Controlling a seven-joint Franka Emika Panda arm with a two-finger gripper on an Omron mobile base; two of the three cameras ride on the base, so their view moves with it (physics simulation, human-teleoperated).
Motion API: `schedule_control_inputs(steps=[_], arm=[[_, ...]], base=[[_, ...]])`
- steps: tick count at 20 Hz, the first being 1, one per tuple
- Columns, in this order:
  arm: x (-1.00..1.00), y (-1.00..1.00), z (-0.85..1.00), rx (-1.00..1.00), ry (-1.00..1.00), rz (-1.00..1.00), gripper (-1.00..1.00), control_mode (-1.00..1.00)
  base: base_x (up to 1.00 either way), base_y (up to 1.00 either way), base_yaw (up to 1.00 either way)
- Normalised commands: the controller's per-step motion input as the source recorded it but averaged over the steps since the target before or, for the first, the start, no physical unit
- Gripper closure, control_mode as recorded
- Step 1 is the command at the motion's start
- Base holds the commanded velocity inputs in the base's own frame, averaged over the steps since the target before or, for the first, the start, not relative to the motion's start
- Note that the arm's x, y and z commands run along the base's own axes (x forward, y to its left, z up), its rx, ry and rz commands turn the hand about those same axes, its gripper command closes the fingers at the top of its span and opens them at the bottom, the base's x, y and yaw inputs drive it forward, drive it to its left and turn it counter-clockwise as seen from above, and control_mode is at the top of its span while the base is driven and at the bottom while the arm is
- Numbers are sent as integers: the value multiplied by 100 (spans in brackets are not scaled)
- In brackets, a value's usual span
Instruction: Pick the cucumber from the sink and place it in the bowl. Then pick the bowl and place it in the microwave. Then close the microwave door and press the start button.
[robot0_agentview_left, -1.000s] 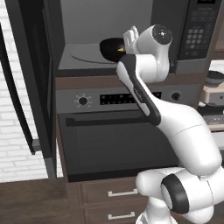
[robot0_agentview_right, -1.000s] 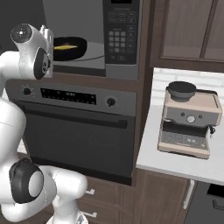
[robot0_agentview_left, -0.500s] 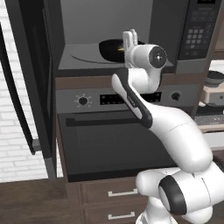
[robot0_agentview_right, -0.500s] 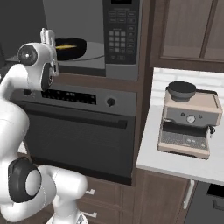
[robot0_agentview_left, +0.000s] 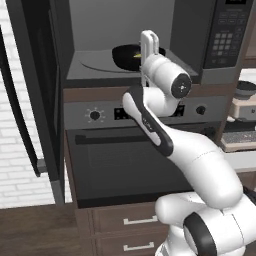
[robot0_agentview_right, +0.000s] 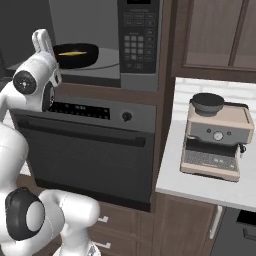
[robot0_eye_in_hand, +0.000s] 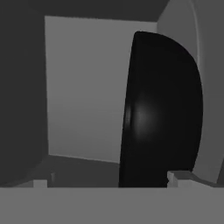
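The black bowl (robot0_agentview_left: 126, 54) rests inside the open microwave (robot0_agentview_left: 220, 75), with the yellow cucumber (robot0_agentview_right: 72, 53) lying in it. My gripper (robot0_agentview_left: 149, 40) stands open just in front of the bowl, at the cavity's mouth, holding nothing. The hand view is rolled, so the bowl (robot0_eye_in_hand: 162, 109) appears on edge between my fingertips (robot0_eye_in_hand: 173, 177), a little beyond them. The microwave door (robot0_agentview_left: 35, 90) hangs swung open at the left. The keypad panel (robot0_agentview_right: 137, 42) is on the microwave's right. The sink is out of view.
An oven (robot0_agentview_right: 90, 145) with knobs and a bar handle sits right below the microwave. A coffee machine (robot0_agentview_right: 215, 135) stands on the white counter (robot0_agentview_right: 200, 185) to the right. Drawers (robot0_agentview_left: 130, 230) lie under the oven.
My wrist has dropped and swung left in front of the microwave opening, with the fingers now pointing forward into it. The jaws stay open, and the bowl has not moved.
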Motion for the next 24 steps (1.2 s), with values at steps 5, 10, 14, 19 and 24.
schedule_control_inputs(steps=[5,10,14,19,24], arm=[[-89,2,15,0,-13,0,-100,-100],[-98,0,1,0,-3,0,-100,-100],[-77,23,0,-5,9,0,-100,-100],[-4,50,-34,-21,15,-6,-100,-100],[-9,24,-69,-20,0,-1,-100,-100]], base=[[0,0,0],[0,0,0],[0,0,0],[0,0,0],[0,0,0]])
